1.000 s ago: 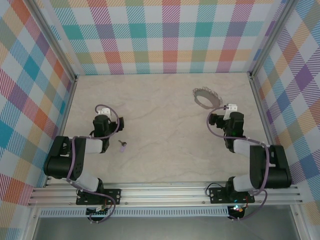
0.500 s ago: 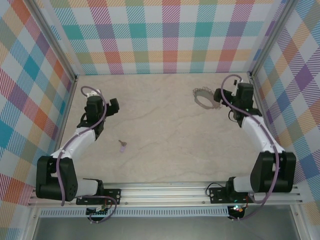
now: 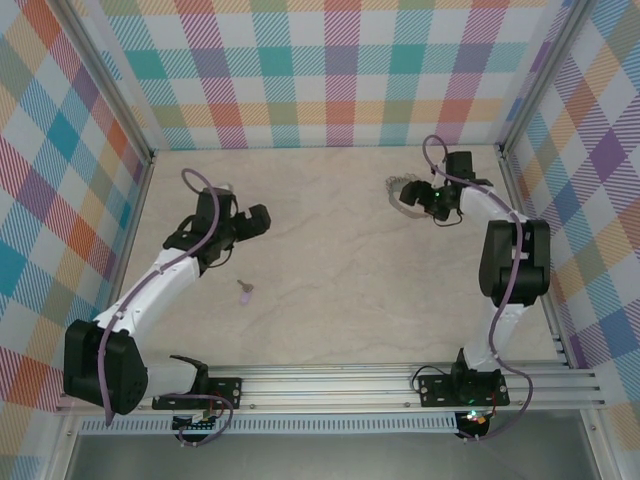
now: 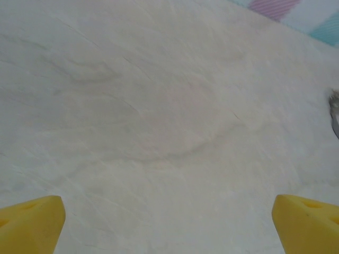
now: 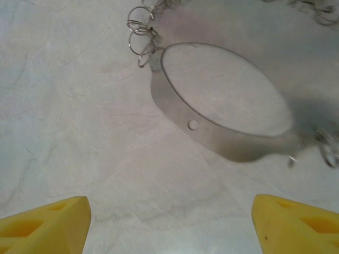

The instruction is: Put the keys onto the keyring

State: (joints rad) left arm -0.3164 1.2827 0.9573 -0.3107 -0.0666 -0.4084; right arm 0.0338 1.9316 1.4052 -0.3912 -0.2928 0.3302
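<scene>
Basically, the keyring (image 5: 212,138) at the table's (image 3: 330,300) far right is being hovered over by the spread right gripper (image 5: 169,222), the key (image 3: 245,290) lying at the front left is being left untouched by the spread left gripper (image 4: 169,222), so pinching's probably next.

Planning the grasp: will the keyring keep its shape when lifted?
The keyring looks like a flat metal band, so its hoop probably stays stiff. The small rings hanging off it likely dangle and swing. Polished metal may slip.
</scene>
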